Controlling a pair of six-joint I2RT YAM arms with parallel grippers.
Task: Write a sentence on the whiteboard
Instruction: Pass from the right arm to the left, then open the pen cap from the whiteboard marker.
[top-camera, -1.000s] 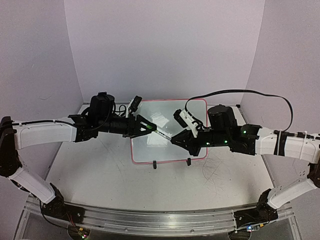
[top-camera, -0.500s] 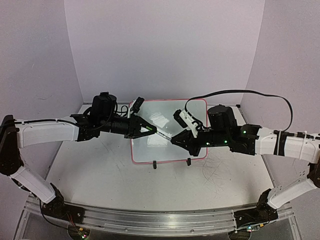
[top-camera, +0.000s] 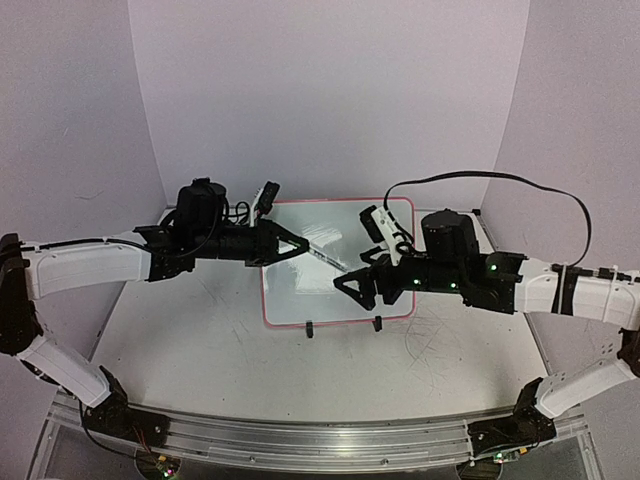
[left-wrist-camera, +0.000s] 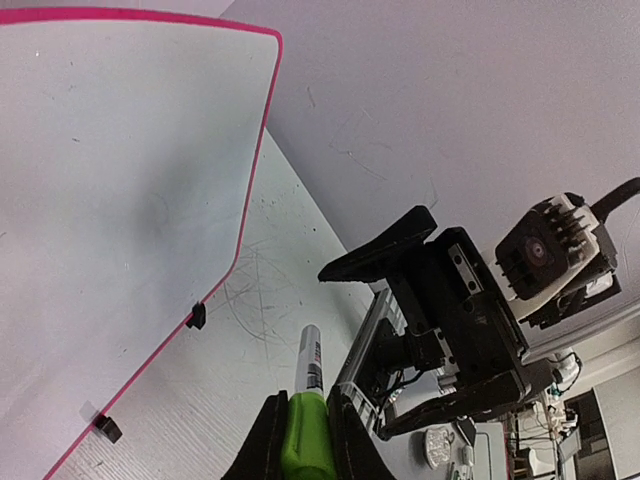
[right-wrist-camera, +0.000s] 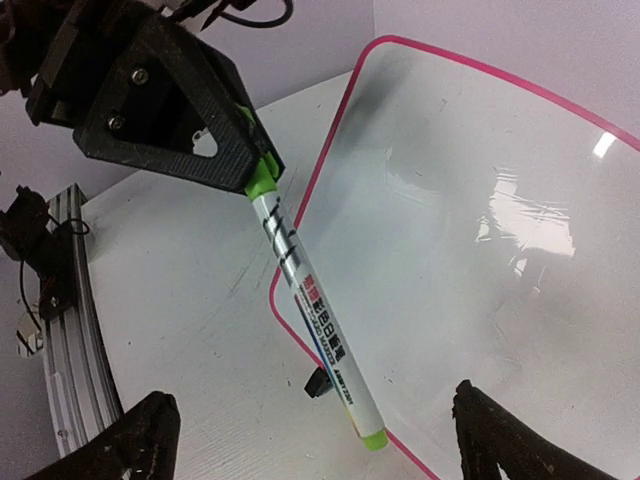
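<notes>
Top external view: a small rectangular glossy whiteboard (top-camera: 335, 300) with rounded corners and a thin pink-red rim sits at the middle of the scratched white tabletop (top-camera: 200, 340), towards its far side.
Board face: blank and mirror-bright in both wrist views (left-wrist-camera: 100, 200) (right-wrist-camera: 480, 250); no writing shows, so the task is judged barely begun.
Board support: two small black clip feet (top-camera: 311, 328) on the near rim; the board stands propped up, not flat.
Board handling (judged): light, stiff and slick; likely to slide or rock on its feet under pen pressure. Best steadied at the rim, not on the writing face.
Pen: a slim white-barrelled marker (top-camera: 325, 257) with green ends hangs above the board's left half, clear of the surface, slanting from beyond the left rim towards the board's centre (right-wrist-camera: 310, 320).
Pen handling (judged): light, rigid, with a smooth round barrel that may twist in a pinch. A hold on the printed barrel near the tip would suit writing. Which green end is the cap cannot be told.
Left gripper (top-camera: 298, 250): clamped narrow on the marker's thicker green end (left-wrist-camera: 305, 440), above the board's left rim.
Right gripper (top-camera: 355, 278): spread wide and holding nothing, over the board's centre; its fingers (right-wrist-camera: 140, 440) flank the marker's free end without touching.
</notes>
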